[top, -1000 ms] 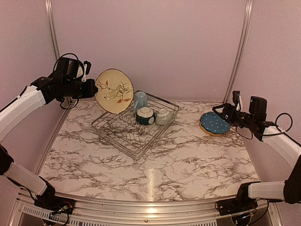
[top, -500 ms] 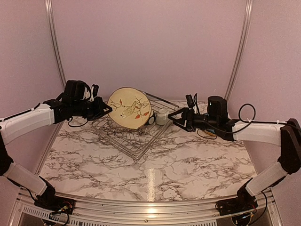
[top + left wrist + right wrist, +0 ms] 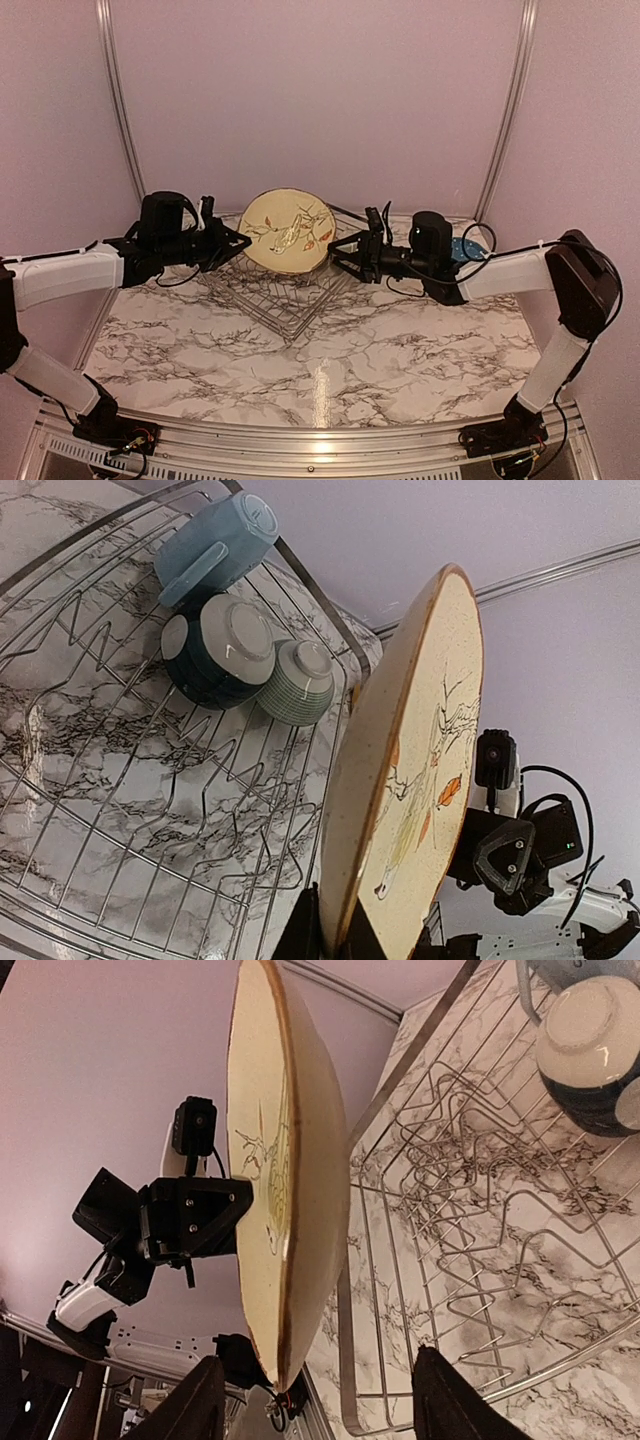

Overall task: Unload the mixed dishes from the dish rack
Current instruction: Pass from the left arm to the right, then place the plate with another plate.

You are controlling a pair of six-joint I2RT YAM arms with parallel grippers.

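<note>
Item one: the left gripper (image 3: 232,243) is clamping the cream plate (image 3: 288,230) by its rim, jaws closed tight on the edge, and is holding it upright on edge above the dish rack (image 3: 280,300), leaf motif facing the near side. Item two: the right gripper (image 3: 342,256) is reaching in from the opposite side with its fingers (image 3: 205,1400) standing wide apart, straddling the plate's far rim; I am not seeing either finger pressing on it. Item three: the rack is sitting on the marble table (image 3: 400,350), and at its back edge I am reading three pieces in the left wrist view: the pale blue mug (image 3: 215,545) lying tipped against the rim, the dark teal bowl (image 3: 215,650) just beside it, and the grey-green bowl (image 3: 297,683) touching the teal one, both resting upside down. Item four: the blue plate (image 3: 466,247) is showing as a sliver behind the right arm, out of the rack.
</note>
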